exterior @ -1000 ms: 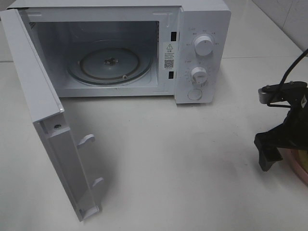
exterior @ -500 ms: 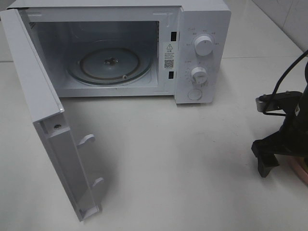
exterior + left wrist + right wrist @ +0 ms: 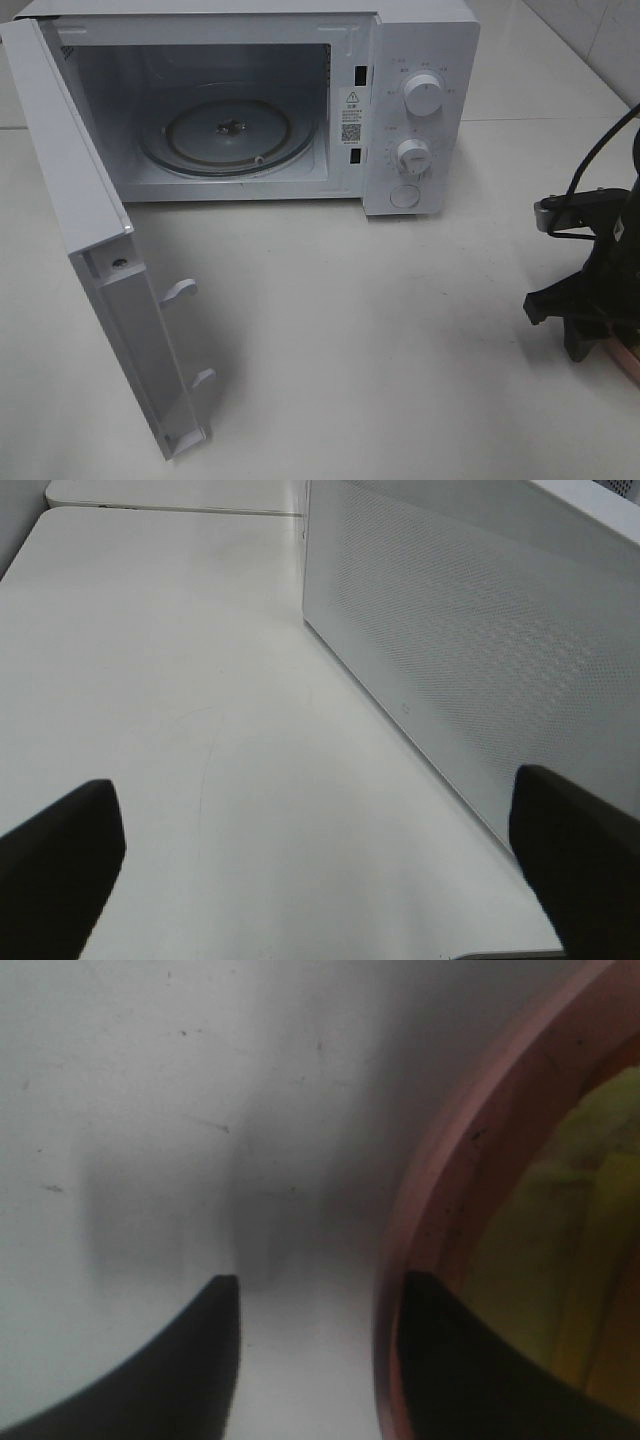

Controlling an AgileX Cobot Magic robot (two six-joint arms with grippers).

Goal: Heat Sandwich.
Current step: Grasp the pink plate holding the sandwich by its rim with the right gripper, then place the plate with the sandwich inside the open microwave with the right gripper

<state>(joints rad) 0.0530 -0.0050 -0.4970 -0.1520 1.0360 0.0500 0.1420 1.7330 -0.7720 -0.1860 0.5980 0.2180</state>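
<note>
Two materials meet at the right edge of the desk: a soft sandwich and the hard pink plate that carries it. Only a blurred yellow-green patch of filling shows in the right wrist view, inside the plate's raised rim; the bread cannot be made out. I judge the sandwich light, squashy and loosely stacked, so a direct squeeze would crush it or shed filling. The stiff, smooth rim is the better place to take hold, though it may be slippery, and the plate needs to be kept level. The right pincer stands astride that rim, one black finger outside over the desk and the other inside the plate. A gap shows on the outer side, so it is apart, not clamped. The left pincer is spread wide on nothing, beside the microwave's perforated white side wall. The microwave is boxy and matt white, its door swung wide and its round glass turntable bare.
</note>
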